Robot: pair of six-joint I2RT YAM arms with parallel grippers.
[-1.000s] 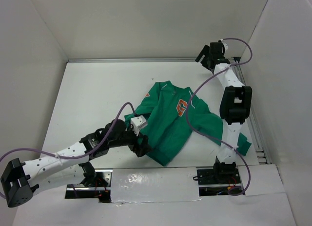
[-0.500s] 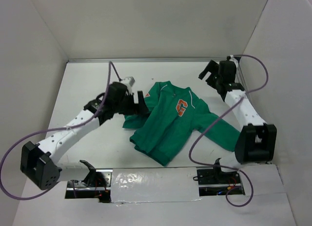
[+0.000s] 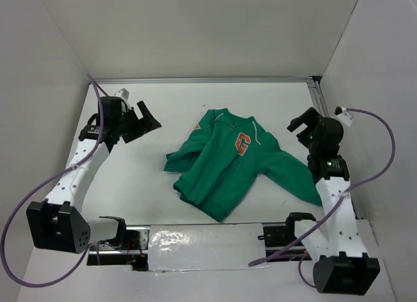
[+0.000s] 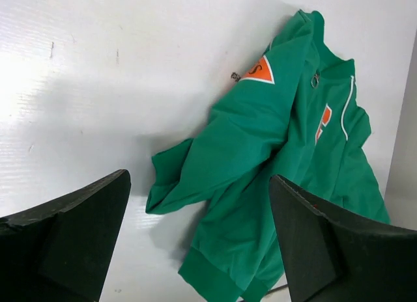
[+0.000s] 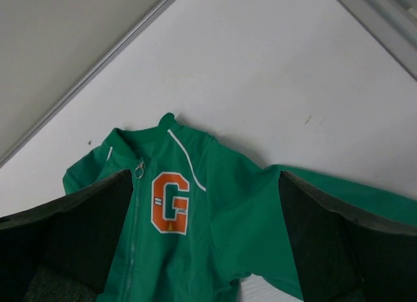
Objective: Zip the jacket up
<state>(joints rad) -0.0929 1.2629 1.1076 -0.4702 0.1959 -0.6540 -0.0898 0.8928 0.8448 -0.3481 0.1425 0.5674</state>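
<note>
The green jacket lies front up in the middle of the table, with its orange G patch showing. In the right wrist view the zip's ring pull sits at the collar of the jacket, and the teeth below it look joined. One sleeve is folded across at the left; the other stretches toward the near right. My left gripper is open and empty, well left of the jacket. My right gripper is open and empty, just right of the shoulder.
White walls close in the table on three sides. An aluminium rail runs along the back and right edges. Both arm bases sit at the near edge, and purple cables loop off each arm.
My left arm has swung from the jacket's near hem, past its left shoulder, out to the far left. My right arm has drawn back from the far right corner to beside the jacket.
</note>
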